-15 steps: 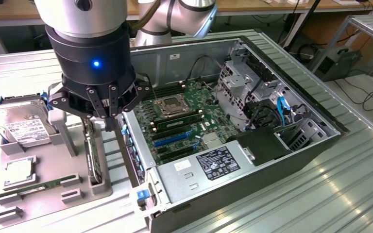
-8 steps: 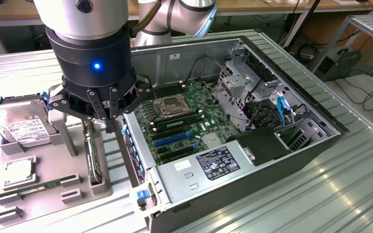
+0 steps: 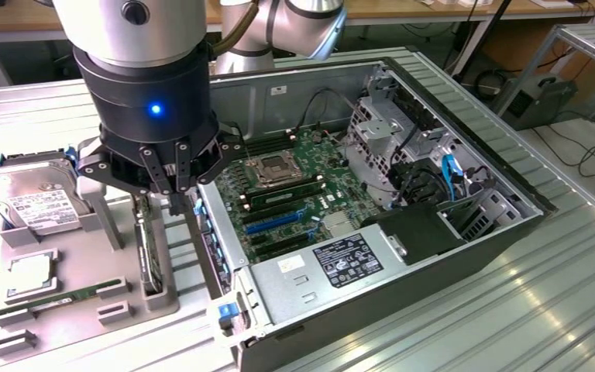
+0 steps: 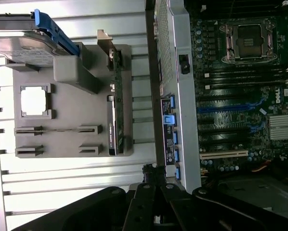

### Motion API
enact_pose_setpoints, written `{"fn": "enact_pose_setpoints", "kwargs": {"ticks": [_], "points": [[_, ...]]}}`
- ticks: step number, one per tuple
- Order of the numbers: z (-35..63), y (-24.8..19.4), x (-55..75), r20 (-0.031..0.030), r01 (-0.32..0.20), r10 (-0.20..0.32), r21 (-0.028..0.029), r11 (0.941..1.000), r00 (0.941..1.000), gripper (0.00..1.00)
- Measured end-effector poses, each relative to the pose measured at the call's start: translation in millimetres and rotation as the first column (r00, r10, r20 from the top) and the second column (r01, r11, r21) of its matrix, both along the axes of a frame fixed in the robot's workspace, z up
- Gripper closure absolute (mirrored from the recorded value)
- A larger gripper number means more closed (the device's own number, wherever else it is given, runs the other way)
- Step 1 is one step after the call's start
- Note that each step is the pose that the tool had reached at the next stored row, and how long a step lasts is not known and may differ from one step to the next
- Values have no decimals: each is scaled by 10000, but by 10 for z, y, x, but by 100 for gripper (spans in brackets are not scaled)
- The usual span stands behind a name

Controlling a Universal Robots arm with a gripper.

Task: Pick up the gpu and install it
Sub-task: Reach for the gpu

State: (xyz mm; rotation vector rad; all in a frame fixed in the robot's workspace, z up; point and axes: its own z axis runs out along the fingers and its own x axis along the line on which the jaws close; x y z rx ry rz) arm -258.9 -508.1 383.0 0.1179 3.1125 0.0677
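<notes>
Nearest you in the exterior view, the ribbed metal table (image 3: 483, 310) carries an open computer case (image 3: 401, 302) lying on its side, with its labelled power supply (image 3: 328, 263) at the near end. On the exterior view's left of the case sits a grey parts fixture (image 3: 122, 310), touching or just beside the case wall. At the fixture's near edge you can see a narrow green RAM stick (image 3: 62, 297) in its slot, with a loose processor chip (image 3: 31, 275) in a square pocket just behind it. The gpu (image 3: 151, 256) stands on edge in the fixture slot closest to the case, not yet lifted; in the wrist view it shows as a thin dark card (image 4: 112, 127) beside the case wall (image 4: 175, 72). Your gripper (image 3: 177, 203) hangs well above the near end of that slot, between the fixture and the case. Its fingers are pinched together with nothing between them, and it is clear of the gpu. In the wrist view the gripper tips (image 4: 152, 172) line up with the case wall rather than with the card. Further back on the fixture, a silver hard drive (image 3: 29, 198) with a white label leans in its cradle. Inside the case, the motherboard (image 3: 297, 194) shows an empty processor socket (image 3: 273, 167) and bare expansion slots. Beyond the table you can see workbenches and cables.
</notes>
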Motion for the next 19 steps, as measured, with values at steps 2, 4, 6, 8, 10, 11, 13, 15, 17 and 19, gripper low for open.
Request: {"fn": "enact_pose_setpoints", "kwargs": {"ticks": [2, 4, 6, 8, 10, 11, 13, 15, 17, 19], "points": [[-1, -8, 0, 0, 1, -1, 0, 10000, 10000, 89], [-1, -16, 0, 0, 0, 0, 0, 10000, 10000, 89], [-1, -24, 0, 0, 1, -1, 0, 10000, 10000, 89], [-2, -31, 0, 0, 1, -1, 0, 10000, 10000, 89], [-3, -38, 0, 0, 0, 0, 0, 10000, 10000, 89], [-2, -41, 0, 0, 0, 0, 0, 10000, 10000, 89], [-3, -52, 0, -1, 1, -1, -1, 10000, 10000, 89], [-3, -59, 0, -1, 1, -1, -1, 10000, 10000, 89], [-4, -66, 0, 0, 1, -1, 0, 10000, 10000, 89], [-4, -72, 0, 0, 1, -1, 0, 10000, 10000, 89]]}}
